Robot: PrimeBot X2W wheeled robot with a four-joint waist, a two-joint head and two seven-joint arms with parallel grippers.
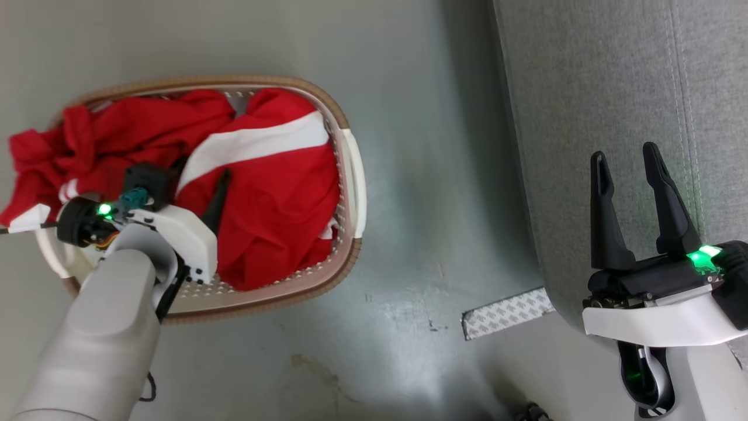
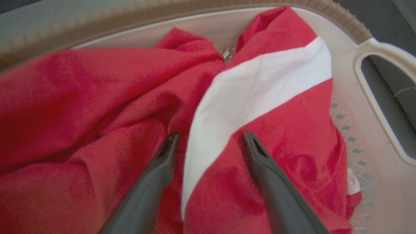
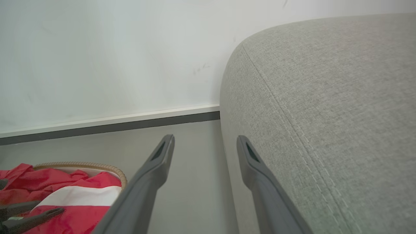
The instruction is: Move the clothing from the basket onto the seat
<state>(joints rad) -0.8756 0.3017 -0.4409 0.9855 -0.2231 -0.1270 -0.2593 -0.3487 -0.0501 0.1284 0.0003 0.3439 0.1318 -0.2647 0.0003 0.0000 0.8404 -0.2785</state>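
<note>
Grey floor (image 1: 409, 175) carries both task objects in the head view: the basket (image 1: 357, 181) at the robot's left and the seat (image 1: 613, 70) at its right, with bare floor between them. Inside the basket the clothing (image 1: 274, 199) lies heaped, one red fold spilling over the rim at that view's left. Over the middle of the heap sits the left gripper (image 1: 196, 181); one dark finger shows against the red cloth, the other is hidden. Before the seat's edge hangs the right gripper (image 1: 625, 156), jaws spread wide and empty, well apart from the basket.

Left wrist view: the jaws stand wide with nothing gripped. The fingertips sit at or just above the cloth; contact cannot be confirmed. A white band (image 2: 260, 84) of the garment runs diagonally from the gap between the fingertips up and away to that view's right. Red folds lie on either side, so the cloth is straight ahead of the jaws.

Right wrist view: wall (image 3: 97, 48) and skirting (image 3: 130, 120) lie behind. The jaws are wide and hold nothing. The seat's rounded flank is just beside one finger, and the basket and clothing are low at that view's left.

Assessment: the left arm is plainly the nearer one. The coming move appears to be a closure across the band's long axis — possibly after a short descent.
</note>
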